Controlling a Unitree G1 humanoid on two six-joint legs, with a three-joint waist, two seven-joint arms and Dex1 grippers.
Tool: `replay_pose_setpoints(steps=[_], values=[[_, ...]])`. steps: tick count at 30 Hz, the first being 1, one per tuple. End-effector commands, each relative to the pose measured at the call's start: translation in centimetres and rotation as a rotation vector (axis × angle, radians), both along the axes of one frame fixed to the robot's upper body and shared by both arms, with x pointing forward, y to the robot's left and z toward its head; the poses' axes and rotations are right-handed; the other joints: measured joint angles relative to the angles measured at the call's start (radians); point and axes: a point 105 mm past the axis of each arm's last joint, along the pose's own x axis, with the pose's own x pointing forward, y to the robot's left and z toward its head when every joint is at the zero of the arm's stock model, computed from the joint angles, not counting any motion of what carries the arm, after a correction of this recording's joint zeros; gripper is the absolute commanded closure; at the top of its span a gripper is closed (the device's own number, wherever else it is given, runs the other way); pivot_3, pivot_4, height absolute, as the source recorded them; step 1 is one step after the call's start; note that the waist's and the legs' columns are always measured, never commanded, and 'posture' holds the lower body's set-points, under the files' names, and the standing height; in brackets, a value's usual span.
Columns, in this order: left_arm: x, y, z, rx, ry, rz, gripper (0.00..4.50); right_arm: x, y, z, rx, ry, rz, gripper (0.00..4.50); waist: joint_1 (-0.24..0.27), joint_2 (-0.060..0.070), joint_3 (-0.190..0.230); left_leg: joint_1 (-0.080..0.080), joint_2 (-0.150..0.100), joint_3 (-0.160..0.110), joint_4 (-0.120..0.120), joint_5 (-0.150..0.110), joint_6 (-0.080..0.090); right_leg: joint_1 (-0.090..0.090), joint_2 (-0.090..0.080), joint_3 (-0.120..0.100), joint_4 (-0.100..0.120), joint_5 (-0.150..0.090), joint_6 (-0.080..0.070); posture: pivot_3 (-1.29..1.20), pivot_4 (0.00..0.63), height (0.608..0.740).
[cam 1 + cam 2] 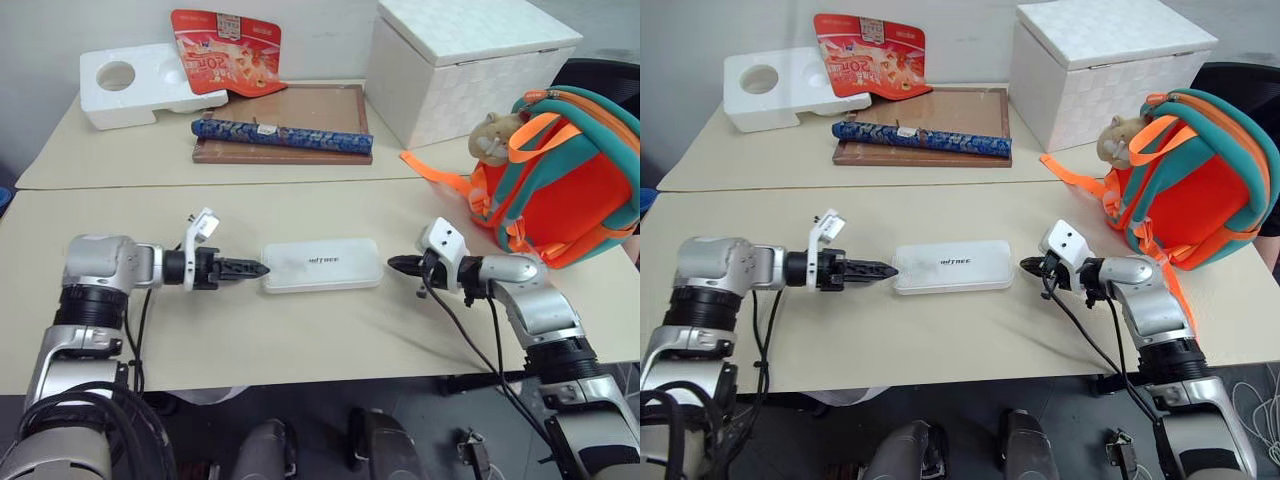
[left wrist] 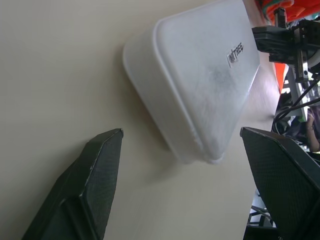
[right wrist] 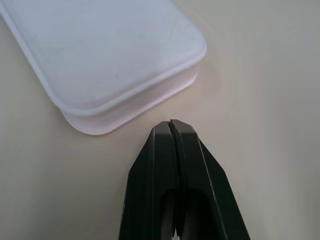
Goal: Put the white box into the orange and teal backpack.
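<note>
Flat on the beige table, white box lay between both grippers, left gripper spread apart just beside its end, right gripper pressed together near the other end, untouched.

White box; orange-teal backpack; blue patterned roll.

white box: flat on table | orange and teal backpack: apparently upright, well right
</note>
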Motion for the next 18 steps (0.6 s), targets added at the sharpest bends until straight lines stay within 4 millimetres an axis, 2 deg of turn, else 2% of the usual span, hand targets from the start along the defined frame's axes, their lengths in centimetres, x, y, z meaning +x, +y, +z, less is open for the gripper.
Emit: replay_pose_setpoints(steps=[1, 5, 8, 13, 18], values=[[0.4, -1.6, -1.6, 0.016, 0.057, -0.016, 0.54, 0.2, 1.0, 0.7, -0.005, -0.044, 0.036, 4.50, 0.004, 0.000, 0.000, 0.000, 0.000, 0.000, 0.001, 0.000, 0.000, 0.000, 0.000, 0.000, 0.000, 0.000, 0.000, 0.00, 0.150, 0.740], [0.8, -3.3, -1.2, 0.004, 0.039, -0.064, 0.54, 0.1, 1.5, 0.4, -0.016, -0.046, 0.045, 4.50, 0.016, 0.000, 0.000, 0.000, 0.000, 0.000, 0.003, 0.000, 0.000, 0.000, 0.000, 0.000, 0.000, 0.000, 0.000, 0.00, 0.150, 0.740], [1.0, -3.5, -0.4, -0.030, 0.030, -0.070, 1.10, 0.2, 1.5, 0.2, -0.019, -0.048, 0.042, 4.50, 0.019, 0.000, 0.000, 0.000, 0.000, 0.000, 0.003, 0.000, 0.000, 0.000, -0.001, 0.001, 0.000, 0.000, 0.000, 0.00, 0.150, 0.740], [1.4, -3.4, 1.1, -0.091, 0.011, -0.064, 2.47, -0.1, 1.4, -0.1, -0.024, -0.050, 0.035, 4.50, 0.018, 0.000, 0.000, -0.001, 0.001, 0.000, 0.003, -0.001, 0.000, -0.001, -0.001, 0.000, 0.000, 0.000, 0.000, 0.00, 0.150, 0.740], [0.9, -4.0, 2.8, -0.181, -0.004, -0.109, 3.21, -0.4, 1.1, 0.7, -0.008, -0.078, 0.014, 4.50, 0.015, -0.001, 0.000, -0.001, 0.001, -0.001, 0.004, -0.001, -0.001, 0.000, -0.002, 0.000, 0.000, 0.000, 0.000, 0.00, 0.150, 0.740]])
